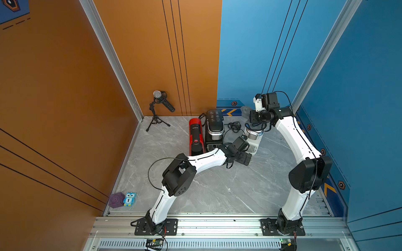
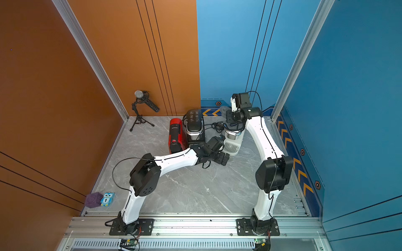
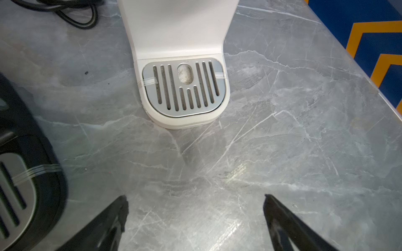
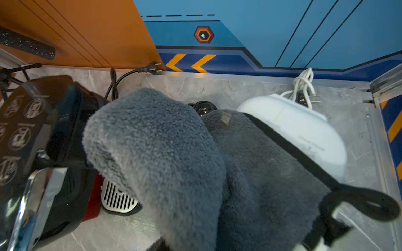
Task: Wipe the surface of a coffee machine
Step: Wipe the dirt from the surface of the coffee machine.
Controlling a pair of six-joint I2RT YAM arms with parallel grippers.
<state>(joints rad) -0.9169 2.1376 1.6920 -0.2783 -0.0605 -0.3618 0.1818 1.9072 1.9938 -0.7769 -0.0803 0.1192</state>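
Coffee machine point(image 1: 253, 139), white, upright at back of table point(image 1: 217, 191), on the right w/ the blue wall close behind. Black machine point(image 1: 215, 126) just beside it on its left, red machine point(image 1: 195, 137) next over. Its drip tray point(image 3: 185, 87) faces the arms; grille has dark specks. White cord point(image 4: 303, 84) is coiled behind it.

Left gripper point(image 3: 195, 202) sits low over bare table just in front of the drip tray, not touching; fingers wide apart, nothing btw them.

Right gripper point(image 1: 252, 116) is up above the white machine's top, fingers together on grey cloth point(image 4: 174, 152). Cloth drapes over the fingers and hides them in wrist view; it overlaps the machine's top, contact unclear.

Mic on tripod point(image 1: 157, 108) in far left corner. Purple cube point(image 1: 116, 200) + owl toy point(image 1: 129, 198) at near left edge.
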